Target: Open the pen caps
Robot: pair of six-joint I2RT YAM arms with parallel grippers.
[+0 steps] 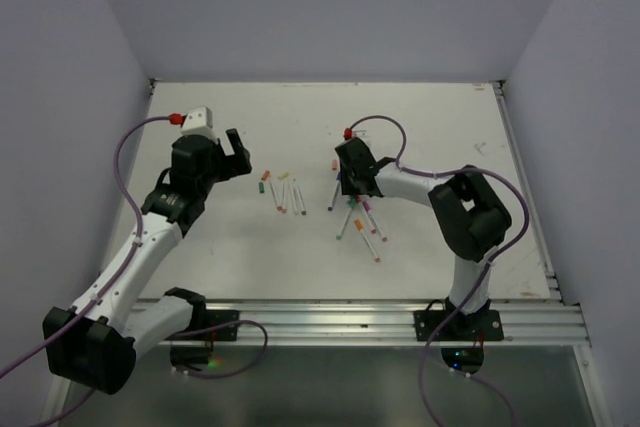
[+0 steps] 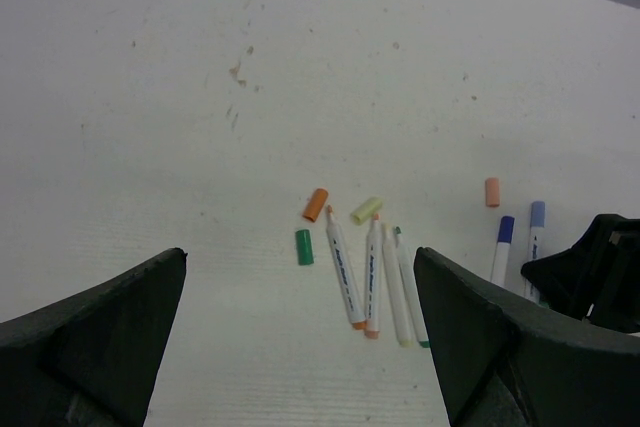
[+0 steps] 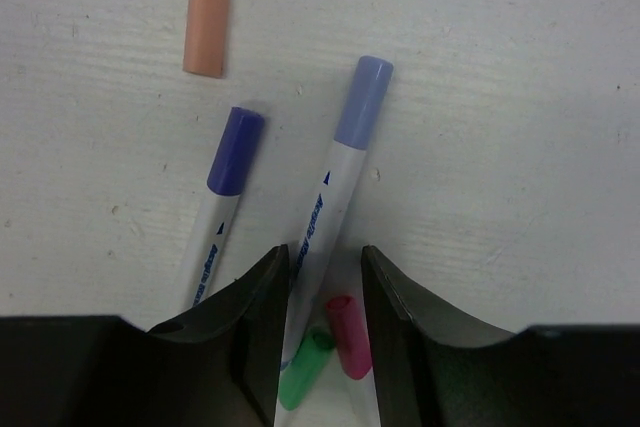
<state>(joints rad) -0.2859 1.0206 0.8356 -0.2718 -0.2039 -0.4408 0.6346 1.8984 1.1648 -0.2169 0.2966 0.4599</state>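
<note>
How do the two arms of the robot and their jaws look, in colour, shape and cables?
The left arm and the right arm have white links between bulky black joints. A thin purple cable loops along each and ends in a red plug at the wrist. The left wrist carries a white box. The jaws are matte black wedges.

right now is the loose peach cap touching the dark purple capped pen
Apart. The right wrist view shows a strip of bare table between the peach cap and the cap end of the dark purple-capped pen.
</note>
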